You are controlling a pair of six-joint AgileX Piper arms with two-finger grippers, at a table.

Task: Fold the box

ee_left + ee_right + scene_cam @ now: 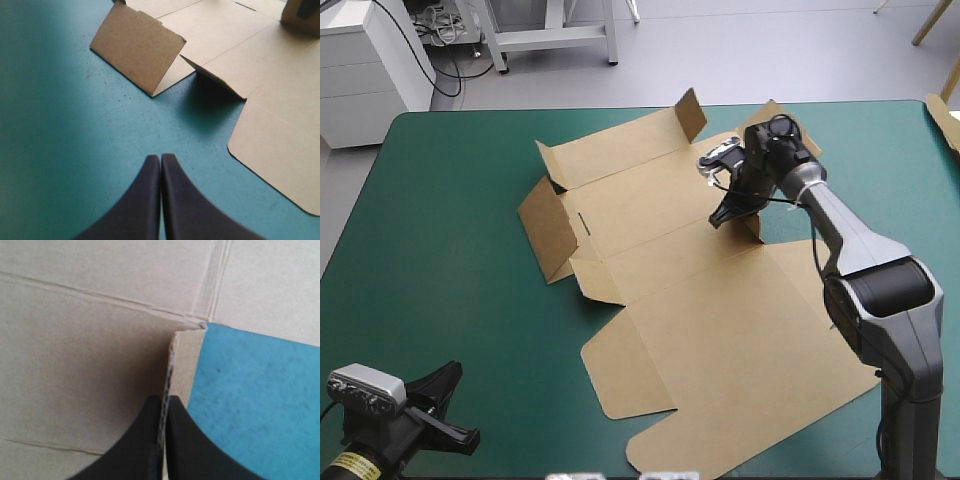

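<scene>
Right claw [728, 213] is pinched almost closed on a small upright flap [752, 224] on the right side of the box [700, 300]. The right wrist view shows what the high one can't: the flap's corrugated edge sandwiched between the fingers [145, 440]. Left claw [160, 159] is fully closed with nothing in it, over bare table [75, 125] by the near-left corner. The box is a mostly flat brown sheet, mid-table toward the right. Its far and left flaps are tilted up and its big lid panel lies flat toward the near edge.
</scene>
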